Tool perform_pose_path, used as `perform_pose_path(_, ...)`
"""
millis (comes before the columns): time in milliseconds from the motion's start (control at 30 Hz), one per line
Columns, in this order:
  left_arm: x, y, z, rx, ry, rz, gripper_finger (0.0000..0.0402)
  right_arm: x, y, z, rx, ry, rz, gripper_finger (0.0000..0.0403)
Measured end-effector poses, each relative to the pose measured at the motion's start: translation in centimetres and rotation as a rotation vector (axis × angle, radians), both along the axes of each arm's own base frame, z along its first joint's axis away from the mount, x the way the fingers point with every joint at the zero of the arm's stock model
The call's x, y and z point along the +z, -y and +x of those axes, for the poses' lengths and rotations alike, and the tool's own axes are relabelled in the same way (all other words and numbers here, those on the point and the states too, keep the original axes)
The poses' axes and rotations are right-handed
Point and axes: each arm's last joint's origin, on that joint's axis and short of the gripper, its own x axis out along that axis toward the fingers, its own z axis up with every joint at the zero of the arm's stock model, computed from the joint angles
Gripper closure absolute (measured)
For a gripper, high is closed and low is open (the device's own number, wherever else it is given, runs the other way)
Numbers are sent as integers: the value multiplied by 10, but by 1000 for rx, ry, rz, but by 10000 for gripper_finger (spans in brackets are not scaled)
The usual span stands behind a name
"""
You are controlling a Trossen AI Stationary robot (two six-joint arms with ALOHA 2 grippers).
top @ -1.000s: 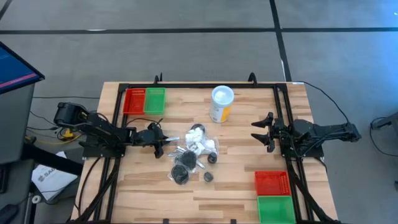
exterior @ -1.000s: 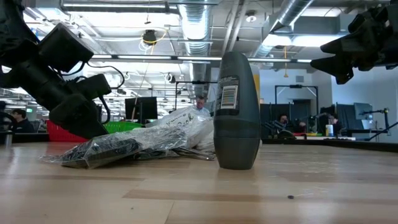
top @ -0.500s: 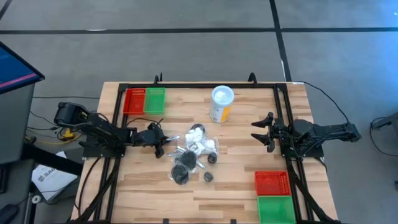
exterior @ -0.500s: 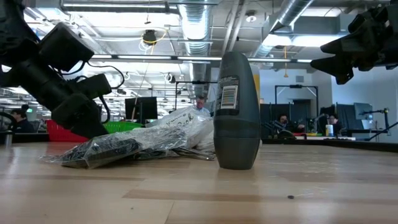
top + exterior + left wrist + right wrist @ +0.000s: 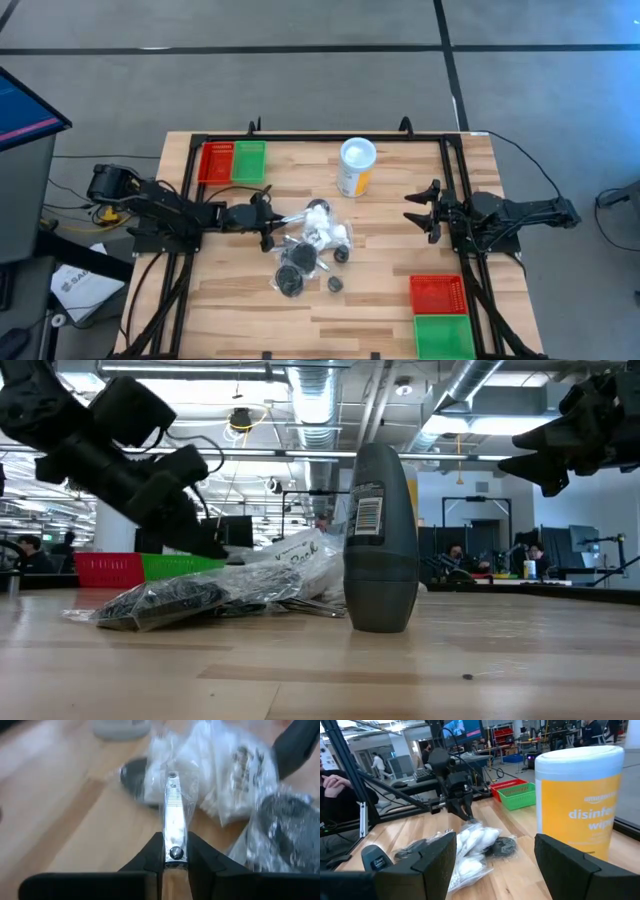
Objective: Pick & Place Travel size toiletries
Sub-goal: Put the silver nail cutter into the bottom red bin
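The yellow canister [image 5: 580, 802] with its white lid carries the words "disinfe" and "wipe" in white, cut off at the frame edge, and stands upright near the far edge of the wooden surface [image 5: 400, 290]. The small dark bottle [image 5: 380, 540] stands upright too, with a barcode label on its upper half; the print on the white packets [image 5: 295, 565] is too blurred to read. The left end effector [image 5: 173, 865] is closed narrowly on a silvery nail clipper [image 5: 173, 827] in clear wrap; the clipper's long axis runs straight out from the fingertips, its free end pointing toward the pile of packets and the wrapped dark pucks [image 5: 295, 270]. From above, this end effector [image 5: 268, 220] sits at the left edge of that pile, in the middle of the surface. The right end effector [image 5: 425, 210] hangs well apart on the right side with its fingers spread wide, holding nothing. Red and green bins [image 5: 232, 162] sit at the far left corner, another pair [image 5: 440, 315] at the near right.
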Motion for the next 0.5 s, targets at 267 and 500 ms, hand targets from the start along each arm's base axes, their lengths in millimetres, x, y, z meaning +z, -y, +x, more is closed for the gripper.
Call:
perform_pose_path(267,29,1,25,-35,93,68,358,4,0,0,0,49,16,148)
perform_pose_path(500,67,3,51,-78,201,165,358,13,0,1,1,126,17,148)
